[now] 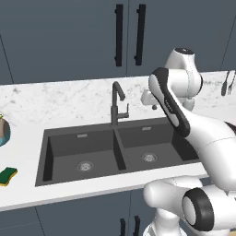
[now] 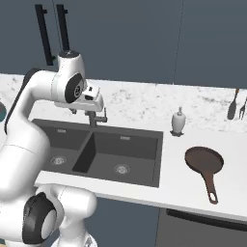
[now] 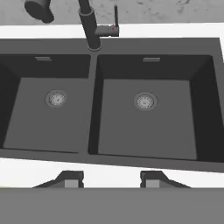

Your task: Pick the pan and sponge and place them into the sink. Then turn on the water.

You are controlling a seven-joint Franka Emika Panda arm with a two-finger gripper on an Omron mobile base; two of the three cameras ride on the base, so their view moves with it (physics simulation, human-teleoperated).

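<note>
Above the sink (image 3: 205,109), your gripper (image 3: 112,179) hangs over the front rim and looks down into both basins, which hold nothing but their two drains. Its finger tips stand well apart with nothing between them, so you have it wide open and empty, touching nothing.

Your first target, by my judgement, is the pan (image 2: 204,160). It lies on the counter well to the right of the sink, past the right basin's edge and in front of the small soap bottle (image 2: 178,121). Its long axis runs from the round dish toward the counter's front edge, with the handle pointing forward and a little to the right. From where the gripper hangs now, you need to swing right and come down across that handle, turning the fingers so they close across its width rather than along it.

The sponge (image 1: 8,175) sits on the opposite side, on the counter left of the sink near the front edge, with a teal bowl (image 1: 3,132) behind it. It is small and close to the frame edge, so its exact orientation is hard to judge, though it looks slightly angled.

Behind the divider, the faucet (image 1: 116,103) stands with no stream running, so turning on the water remains your last step.
</note>
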